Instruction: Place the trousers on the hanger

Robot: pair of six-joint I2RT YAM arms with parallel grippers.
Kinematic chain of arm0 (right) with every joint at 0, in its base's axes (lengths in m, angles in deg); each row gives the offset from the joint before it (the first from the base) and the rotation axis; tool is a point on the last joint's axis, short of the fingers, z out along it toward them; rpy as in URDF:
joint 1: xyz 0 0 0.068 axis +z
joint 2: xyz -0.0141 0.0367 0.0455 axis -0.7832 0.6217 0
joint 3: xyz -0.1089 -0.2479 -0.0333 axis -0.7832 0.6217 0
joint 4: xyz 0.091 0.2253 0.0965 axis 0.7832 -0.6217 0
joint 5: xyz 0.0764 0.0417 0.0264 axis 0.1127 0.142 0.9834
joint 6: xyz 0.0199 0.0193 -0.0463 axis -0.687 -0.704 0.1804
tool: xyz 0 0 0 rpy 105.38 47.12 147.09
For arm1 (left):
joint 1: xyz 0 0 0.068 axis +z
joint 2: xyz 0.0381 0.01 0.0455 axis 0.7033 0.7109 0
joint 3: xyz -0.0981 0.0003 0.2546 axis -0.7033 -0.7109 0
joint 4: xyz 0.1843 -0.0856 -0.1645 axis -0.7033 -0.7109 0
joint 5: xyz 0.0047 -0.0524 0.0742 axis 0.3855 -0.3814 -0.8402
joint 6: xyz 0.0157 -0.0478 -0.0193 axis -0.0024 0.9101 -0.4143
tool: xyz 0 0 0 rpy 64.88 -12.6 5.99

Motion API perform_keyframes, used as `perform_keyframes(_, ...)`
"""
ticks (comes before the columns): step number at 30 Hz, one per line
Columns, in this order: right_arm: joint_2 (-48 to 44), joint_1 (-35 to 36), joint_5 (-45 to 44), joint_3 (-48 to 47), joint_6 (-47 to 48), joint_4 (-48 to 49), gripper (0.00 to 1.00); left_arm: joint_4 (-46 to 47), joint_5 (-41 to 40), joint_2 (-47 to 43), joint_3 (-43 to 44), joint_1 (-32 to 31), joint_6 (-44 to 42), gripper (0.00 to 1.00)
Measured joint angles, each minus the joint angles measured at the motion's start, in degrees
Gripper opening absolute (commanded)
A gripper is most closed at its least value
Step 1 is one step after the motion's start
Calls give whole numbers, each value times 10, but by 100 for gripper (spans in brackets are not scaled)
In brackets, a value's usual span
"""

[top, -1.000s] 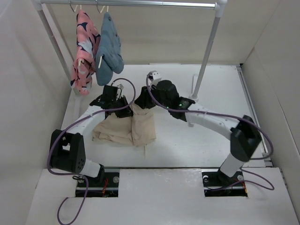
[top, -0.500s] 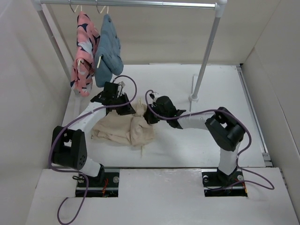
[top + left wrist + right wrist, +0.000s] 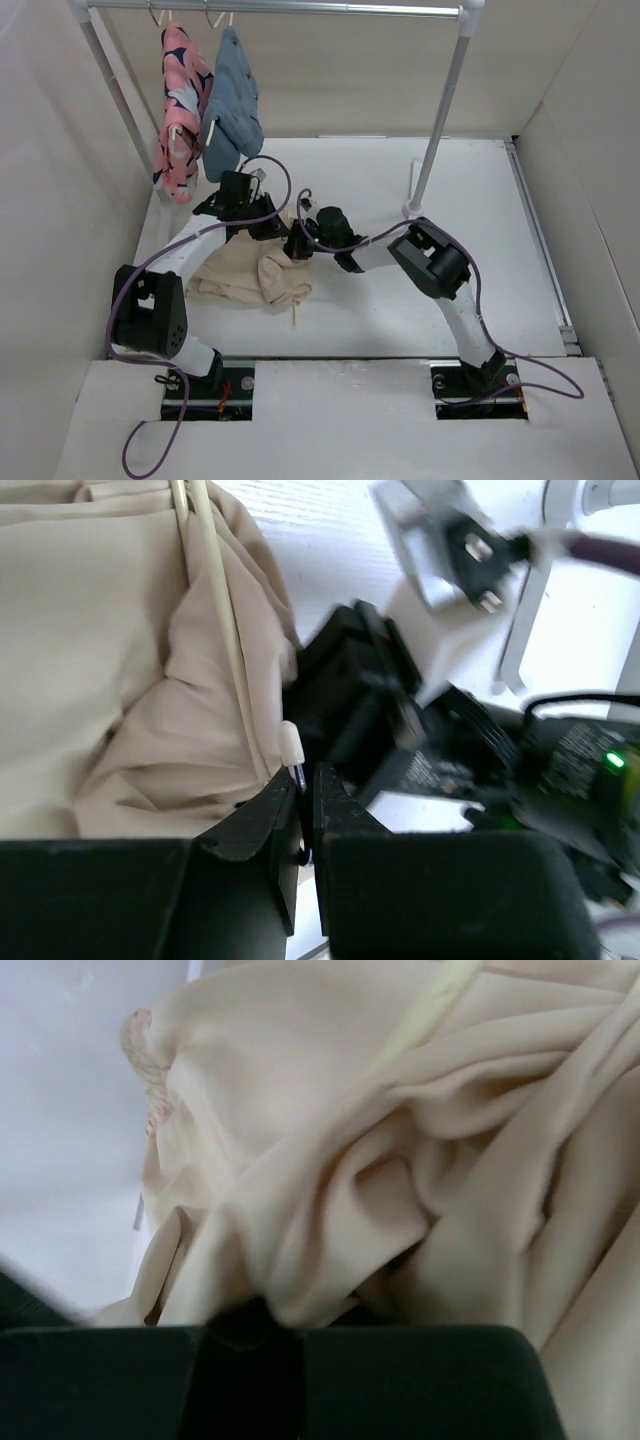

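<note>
**Left gripper**: the jaws are closed to a narrow slit. The thin wire hook of the hanger is pinched between them, and the hook's white tip stands just above the fingertips. The hanger's two pale bars run away from the grip and lie across the trousers.

**Right gripper**: the fingers are pressed together on a fold of the trousers. Beige cloth bunches directly over the jaws and fills most of the right wrist view. A pale section of the hanger bar crosses the top of that view.

**Relative position:** the two grippers sit close together at the far right edge of the cloth. In the left wrist view, the right gripper's black body lies just beside the left fingers.

**Trousers:** these lie crumpled in a heap on the white table, left of centre. A thin pale stick protrudes from the near edge of the heap.

**Surroundings:** a grey metal rail spans the far side. A pink patterned garment and a blue garment hang from its left end.
</note>
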Motion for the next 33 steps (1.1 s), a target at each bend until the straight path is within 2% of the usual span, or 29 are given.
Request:
perform_keyframes(5, 43, -12, 20, -16, -58, 57, 1, 11, 11, 1, -3, -8, 5, 0)
perform_keyframes(6, 42, -14, 21, -16, -60, 57, 7, 15, 11, 1, -5, -8, 5, 0)
perform_keyframes(9, 27, -22, 22, -4, -57, 45, 18, 28, 9, 0, -15, -7, 4, 0)
perform_keyframes(16, -97, -63, 14, 25, 31, -121, 30, 37, 4, 0, -27, 2, 5, 0)
perform_keyframes(20, -150, -74, 12, 25, 75, -159, 43, 28, -1, 1, -27, 0, 4, 0)
perform_keyframes(24, -179, -71, 17, 25, 109, -184, 44, 26, -6, 1, -27, 0, 4, 0)
perform_keyframes(27, -191, -61, 0, 25, 148, -209, 33, 26, -6, 1, -27, 0, 4, 0)
perform_keyframes(30, -204, -30, -45, 25, 196, -234, 33, 26, -2, 1, -26, 0, 4, 1)
perform_keyframes(32, -212, 0, -81, 27, 227, -244, 36, 25, 3, 1, -23, 1, 4, 8)
perform_keyframes(33, -217, 14, -103, 31, 239, -247, 38, 24, 5, 1, -21, 1, 5, 14)
